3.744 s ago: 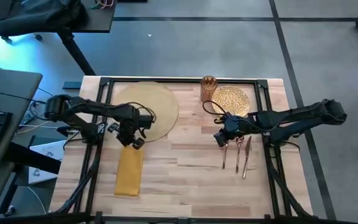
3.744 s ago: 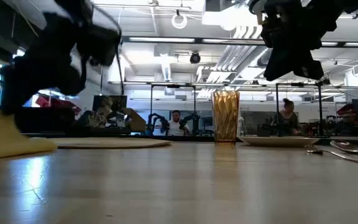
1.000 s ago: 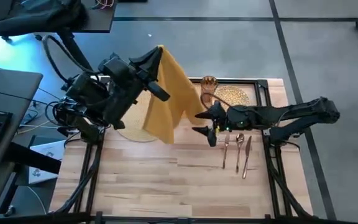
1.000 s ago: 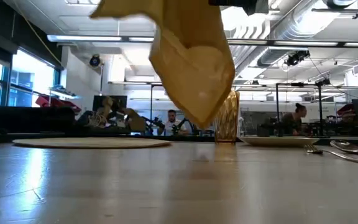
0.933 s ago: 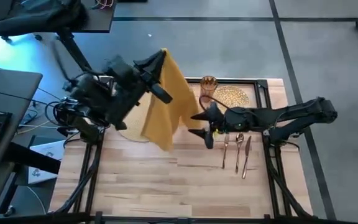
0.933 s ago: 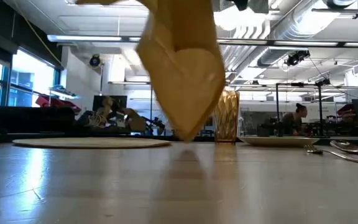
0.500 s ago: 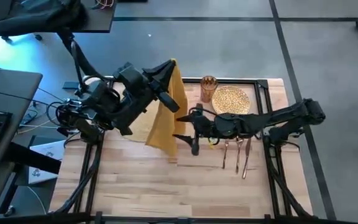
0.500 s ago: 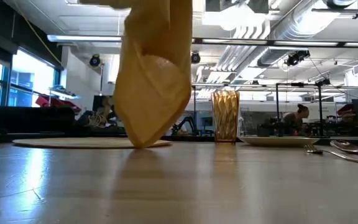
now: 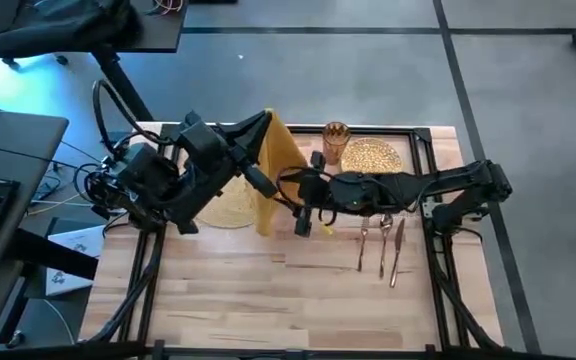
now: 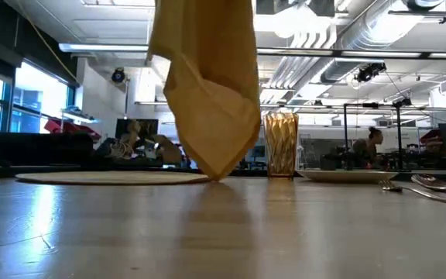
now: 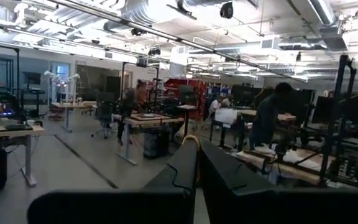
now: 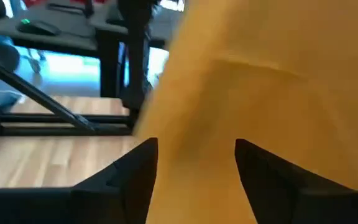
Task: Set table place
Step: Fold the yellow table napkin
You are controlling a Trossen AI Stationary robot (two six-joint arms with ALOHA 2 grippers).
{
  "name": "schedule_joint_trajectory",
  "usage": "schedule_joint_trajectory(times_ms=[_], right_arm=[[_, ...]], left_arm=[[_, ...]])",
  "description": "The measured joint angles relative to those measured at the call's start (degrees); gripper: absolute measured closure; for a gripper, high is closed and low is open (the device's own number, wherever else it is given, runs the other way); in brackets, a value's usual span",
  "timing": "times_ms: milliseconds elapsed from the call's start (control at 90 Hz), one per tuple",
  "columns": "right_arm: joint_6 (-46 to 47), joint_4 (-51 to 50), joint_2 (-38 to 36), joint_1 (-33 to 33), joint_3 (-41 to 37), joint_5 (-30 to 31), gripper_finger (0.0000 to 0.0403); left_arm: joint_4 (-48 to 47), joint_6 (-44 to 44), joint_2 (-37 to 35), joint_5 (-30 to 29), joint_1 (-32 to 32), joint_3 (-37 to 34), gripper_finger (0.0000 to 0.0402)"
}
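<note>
On the butcher-block table (image 9: 268, 290), the right gripper (image 9: 303, 222) reached in with fingers (image 12: 129, 171) spread apart, the hanging mustard-yellow napkin (image 9: 280, 165) directly before them. The left gripper (image 9: 265, 122) was raised above the table, pinched shut on the napkin's top edge. The cloth's lowest corner hung just above the round woven placemat (image 10: 114, 177), lying flat at the table's far left. Beyond stood an amber glass (image 9: 335, 140), beside a gold plate (image 9: 373, 158).
</note>
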Motion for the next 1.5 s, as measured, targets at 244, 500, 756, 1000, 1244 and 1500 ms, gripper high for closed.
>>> schedule_joint_trajectory(times_ms=[244, 500, 756, 1000, 1244, 1500], right_arm=[[5.2, -0.5, 0.8, -0.3, 0.1, -4.2, 0.0219], [7.0, 1.3, 3.2, 0.8, 0.1, 2.1, 0.02], [4.3, 6.2, 3.2, 1.2, 0.0, -3.9, 0.0199], [4.6, 7.0, 3.1, 1.5, 0.1, -2.5, 0.0199], [11.1, 7.1, 3.2, -0.2, 0.0, 6.2, 0.0202], [15.7, 7.4, 3.2, -3.9, 0.0, 5.5, 0.0281]], left_arm=[[0.0, 0.0, 0.0, -0.2, -0.2, 0.0, 0.0402], [-0.1, 0.0, 0.0, -0.6, -0.1, 0.0, 0.0402], [-0.6, 1.1, 0.0, -1.9, -0.1, 0.0, 0.0402], [-0.5, 1.5, -0.1, -2.7, -0.2, 0.0, 0.0402], [-0.5, 1.5, -0.1, -2.7, -0.2, 0.0, 0.0402], [-0.5, 0.9, -0.1, -2.7, -0.2, 0.0, 0.0402]])
